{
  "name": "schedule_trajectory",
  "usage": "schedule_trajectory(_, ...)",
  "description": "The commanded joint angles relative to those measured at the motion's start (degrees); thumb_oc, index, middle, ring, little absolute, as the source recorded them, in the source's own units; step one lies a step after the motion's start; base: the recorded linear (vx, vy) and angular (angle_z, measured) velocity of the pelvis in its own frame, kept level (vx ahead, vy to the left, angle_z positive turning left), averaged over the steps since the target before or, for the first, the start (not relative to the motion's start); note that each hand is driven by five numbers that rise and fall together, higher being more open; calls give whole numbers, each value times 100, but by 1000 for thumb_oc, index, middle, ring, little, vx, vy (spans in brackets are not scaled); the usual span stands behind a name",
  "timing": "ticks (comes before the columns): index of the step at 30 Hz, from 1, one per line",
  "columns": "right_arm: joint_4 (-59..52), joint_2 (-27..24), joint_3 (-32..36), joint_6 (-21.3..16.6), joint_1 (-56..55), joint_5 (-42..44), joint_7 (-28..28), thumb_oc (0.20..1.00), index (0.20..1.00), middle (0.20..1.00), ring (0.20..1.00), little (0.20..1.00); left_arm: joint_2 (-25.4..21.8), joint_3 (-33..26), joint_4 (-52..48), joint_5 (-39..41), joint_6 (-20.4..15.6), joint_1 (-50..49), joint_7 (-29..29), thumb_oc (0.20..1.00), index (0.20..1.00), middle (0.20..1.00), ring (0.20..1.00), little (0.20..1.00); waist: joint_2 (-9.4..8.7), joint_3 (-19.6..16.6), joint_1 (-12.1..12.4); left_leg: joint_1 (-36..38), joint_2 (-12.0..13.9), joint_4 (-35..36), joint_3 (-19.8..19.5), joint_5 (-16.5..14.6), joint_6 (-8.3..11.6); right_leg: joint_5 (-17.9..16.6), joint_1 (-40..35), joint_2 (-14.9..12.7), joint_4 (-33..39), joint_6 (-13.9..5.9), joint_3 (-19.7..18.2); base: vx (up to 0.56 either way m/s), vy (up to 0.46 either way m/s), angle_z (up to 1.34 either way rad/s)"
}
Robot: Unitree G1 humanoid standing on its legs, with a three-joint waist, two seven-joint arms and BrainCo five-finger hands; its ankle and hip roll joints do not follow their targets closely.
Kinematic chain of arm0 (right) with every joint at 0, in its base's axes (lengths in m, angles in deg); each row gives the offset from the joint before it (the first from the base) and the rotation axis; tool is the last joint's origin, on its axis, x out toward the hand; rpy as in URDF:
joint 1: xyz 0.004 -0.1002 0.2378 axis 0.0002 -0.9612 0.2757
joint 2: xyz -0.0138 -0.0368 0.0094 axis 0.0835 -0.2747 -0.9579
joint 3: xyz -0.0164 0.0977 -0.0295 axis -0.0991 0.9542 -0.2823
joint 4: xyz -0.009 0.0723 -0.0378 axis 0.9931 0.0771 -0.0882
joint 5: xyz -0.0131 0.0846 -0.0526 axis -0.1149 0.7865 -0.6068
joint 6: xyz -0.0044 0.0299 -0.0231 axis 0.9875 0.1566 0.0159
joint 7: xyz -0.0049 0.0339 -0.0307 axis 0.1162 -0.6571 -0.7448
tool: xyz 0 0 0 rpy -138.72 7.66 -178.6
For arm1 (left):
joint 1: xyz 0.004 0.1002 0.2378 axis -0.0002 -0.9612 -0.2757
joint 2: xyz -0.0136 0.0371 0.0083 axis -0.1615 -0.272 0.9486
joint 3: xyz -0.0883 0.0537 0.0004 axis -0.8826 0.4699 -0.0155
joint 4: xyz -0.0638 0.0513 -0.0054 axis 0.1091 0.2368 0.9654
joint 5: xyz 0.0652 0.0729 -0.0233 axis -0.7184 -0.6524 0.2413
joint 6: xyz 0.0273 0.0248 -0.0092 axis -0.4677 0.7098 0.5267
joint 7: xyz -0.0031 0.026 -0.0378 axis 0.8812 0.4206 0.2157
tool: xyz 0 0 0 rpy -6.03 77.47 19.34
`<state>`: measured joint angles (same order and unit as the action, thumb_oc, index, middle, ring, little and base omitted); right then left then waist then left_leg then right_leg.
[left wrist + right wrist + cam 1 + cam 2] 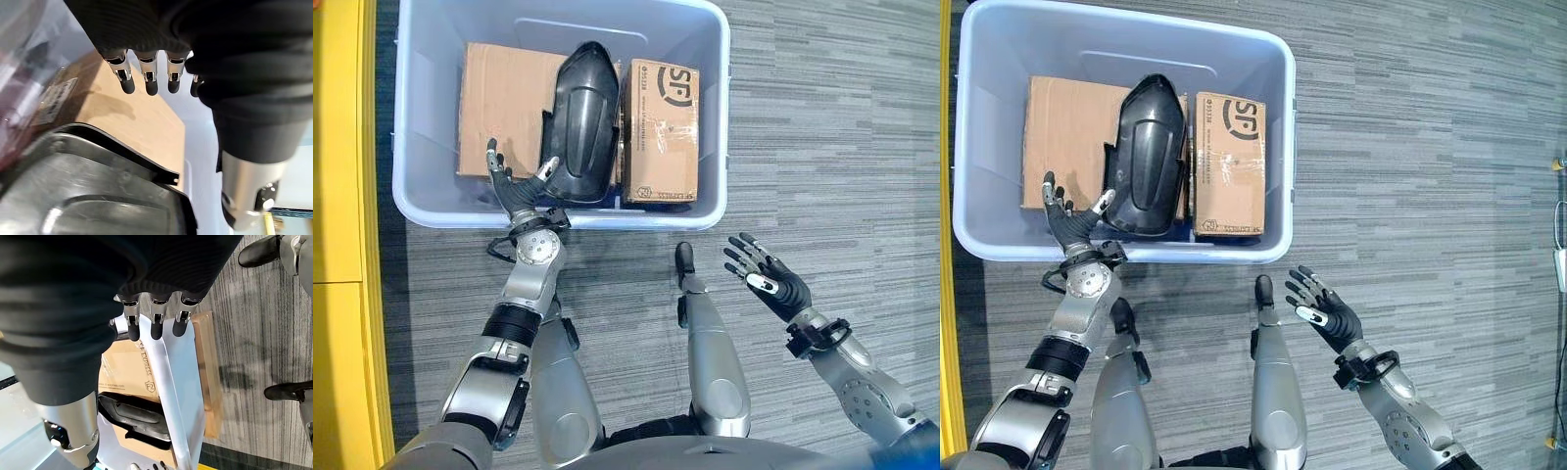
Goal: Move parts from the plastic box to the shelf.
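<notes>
I see the plastic box (pixel 710 117) in the upper left of the left eye view, on grey striped carpet (pixel 832 137), with a yellow strip (pixel 342 245) down the frame's left edge. I count three things inside: one black moulded part (pixel 579 122) in the middle, one flat cardboard sheet or box (pixel 499 103) to its left and partly under it, and one taped carton (pixel 661 132) hard against its right side. The part lies partly on the left cardboard, next to the carton, leaving little spare room beside it.

My left hand (pixel 514 186) reaches over the box's near rim, fingers spread and relaxed, holding nothing, thumb just beside the part's lower edge. My right hand (pixel 773 279) hangs wide open over bare carpet at lower right, well apart from the box.
</notes>
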<state>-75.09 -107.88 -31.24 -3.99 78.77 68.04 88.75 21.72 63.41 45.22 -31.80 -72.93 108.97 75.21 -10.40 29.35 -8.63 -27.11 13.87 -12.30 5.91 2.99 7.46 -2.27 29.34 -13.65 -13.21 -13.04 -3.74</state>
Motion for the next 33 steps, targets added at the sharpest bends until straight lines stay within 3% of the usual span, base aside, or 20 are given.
schedule_trajectory(1, -331, -143, 155, -167, 48, 196, 152, 1000, 1000, 1000, 1000, 1000, -317, -348, -74, 102, -251, 99, 15, 1000, 1000, 1000, 1000, 1000, -339, -25, 39, -659, 202, -1030, -291, -549, -37, 34, -157, 213, 92, 459, 468, 0, 0, 0)
schedule_trajectory(17, -409, -341, 74, -173, 177, 232, 190, 1000, 1000, 1000, 1000, 1000, -406, -27, 1404, 421, 20, 931, -89, 1000, 1000, 1000, 1000, 1000, -416, -46, -69, -894, 231, -1118, -335, -547, -35, 48, 96, 247, -43, 461, 442, 2, 7, 1)
schedule_trajectory(26, -436, -469, 128, -221, 257, 258, 232, 1000, 1000, 1000, 1000, 1000, -440, 329, 2036, -66, 368, 1282, -95, 1000, 1000, 1000, 1000, 1000, -398, -38, -136, -1004, 243, -1149, -331, -530, -34, 84, 295, 266, -193, 458, 403, 3, 2, -1)
schedule_trajectory(33, -507, -627, 144, -186, 203, 325, 256, 1000, 1000, 1000, 1000, 1000, -417, 192, 3015, 845, 347, 1657, -436, 1000, 1000, 1000, 1000, 1000, -366, -33, -230, -1249, 278, -1255, -355, -535, -26, 86, 546, 305, -285, 457, 376, 7, -1, -3)
